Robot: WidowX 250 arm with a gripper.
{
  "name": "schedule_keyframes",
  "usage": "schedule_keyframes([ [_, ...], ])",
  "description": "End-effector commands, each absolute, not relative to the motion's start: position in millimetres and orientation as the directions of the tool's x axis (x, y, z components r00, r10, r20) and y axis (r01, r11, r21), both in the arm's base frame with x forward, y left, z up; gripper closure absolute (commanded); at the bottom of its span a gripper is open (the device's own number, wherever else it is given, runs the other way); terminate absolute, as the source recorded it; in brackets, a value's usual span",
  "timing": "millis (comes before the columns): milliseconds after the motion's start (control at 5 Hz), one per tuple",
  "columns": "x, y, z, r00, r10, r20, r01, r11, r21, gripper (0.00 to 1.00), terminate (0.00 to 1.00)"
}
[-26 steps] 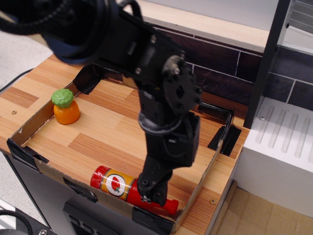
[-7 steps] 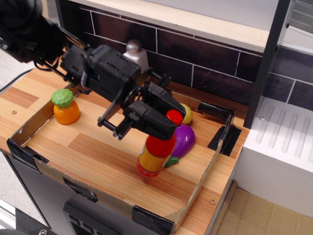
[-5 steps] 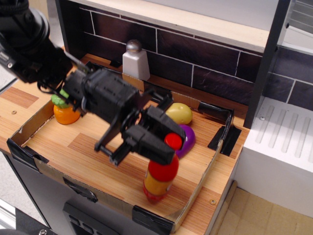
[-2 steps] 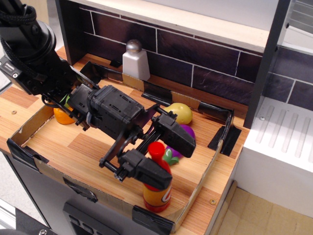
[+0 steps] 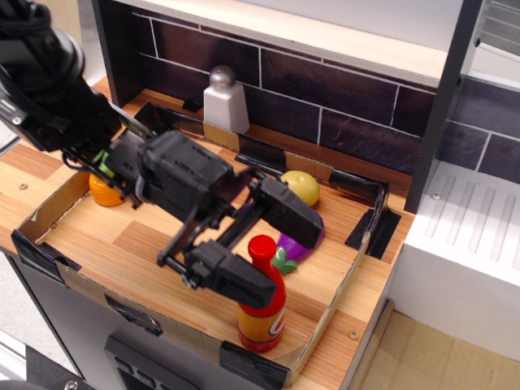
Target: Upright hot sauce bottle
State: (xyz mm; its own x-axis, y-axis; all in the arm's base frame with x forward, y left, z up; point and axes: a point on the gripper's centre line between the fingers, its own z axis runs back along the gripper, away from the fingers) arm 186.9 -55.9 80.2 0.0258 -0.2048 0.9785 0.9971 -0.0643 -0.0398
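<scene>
The hot sauce bottle (image 5: 265, 313) stands upright near the front right of the cardboard tray (image 5: 49, 213), red cap up, orange-yellow label facing front. My gripper (image 5: 264, 248) is open, its two black fingers spread either side of the bottle's cap and neck, one finger (image 5: 231, 280) at the front left, the other behind it. Neither finger seems to touch the bottle.
A purple eggplant toy (image 5: 296, 245) and a yellow fruit (image 5: 299, 187) lie just behind the bottle. An orange toy with a green top (image 5: 102, 188) sits at the tray's left, partly hidden by the arm. A white shaker (image 5: 225, 101) stands by the brick wall.
The bottle lay on its side at the tray's front, then was lifted, turned upright and set down. Since 0.4 s ago the fingers have opened wider and risen slightly off the bottle.
</scene>
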Motion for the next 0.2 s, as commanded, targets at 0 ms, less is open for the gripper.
schedule_keyframes([
  [0,193.6,-15.1,99.1,-0.005,-0.298,0.955,0.999,-0.036,-0.006,0.0,1.0],
])
